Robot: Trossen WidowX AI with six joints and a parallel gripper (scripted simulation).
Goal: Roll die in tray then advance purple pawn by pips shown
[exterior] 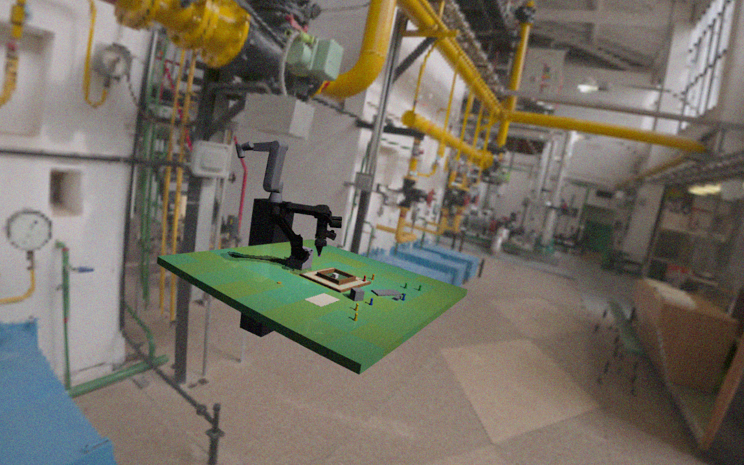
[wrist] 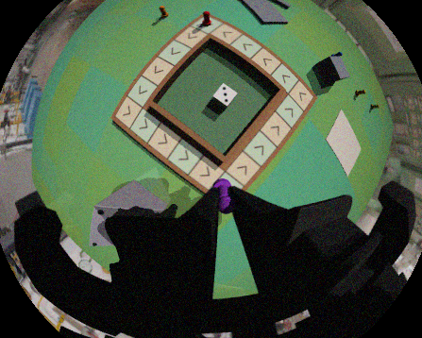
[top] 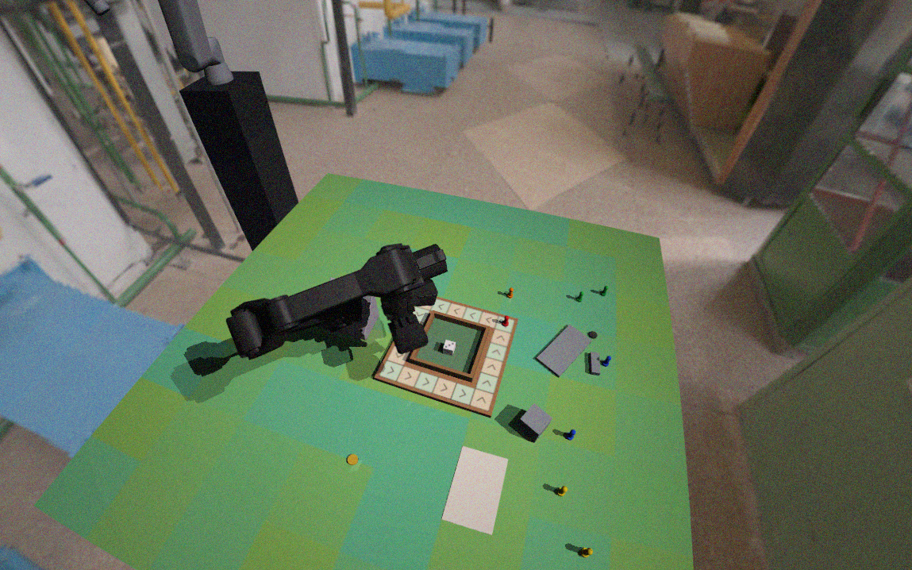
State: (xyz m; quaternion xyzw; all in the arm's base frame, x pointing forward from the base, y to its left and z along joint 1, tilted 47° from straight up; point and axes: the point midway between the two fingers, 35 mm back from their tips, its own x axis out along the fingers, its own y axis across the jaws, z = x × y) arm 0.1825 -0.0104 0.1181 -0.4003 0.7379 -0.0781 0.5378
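Note:
My gripper [wrist: 223, 192] [exterior: 319, 254] is shut on the purple pawn [wrist: 223, 191], which shows between the fingertips in the wrist view. The fingertips hang above the board, over its near corner in the wrist view; the exterior view shows them well clear of it. In the top view the arm hides the fingertips and pawn. The white die [top: 448, 346] [wrist: 225, 94] [exterior: 335, 275] lies in the tray [top: 485, 351] [wrist: 257, 126], with three pips on top. The arrow track [wrist: 260, 148] runs around the tray. The red pawn [top: 506, 321] [wrist: 207, 19] stands on the far corner square.
An orange pawn [top: 510, 292] [wrist: 163, 11] stands off the board. A grey block [top: 534, 422] [wrist: 332, 71], a flat slab [top: 563, 350], a small grey block [top: 594, 363] and a white card [top: 475, 489] lie around. Blue, green and yellow pawns stand beyond. An orange disc [top: 352, 459] lies near the front.

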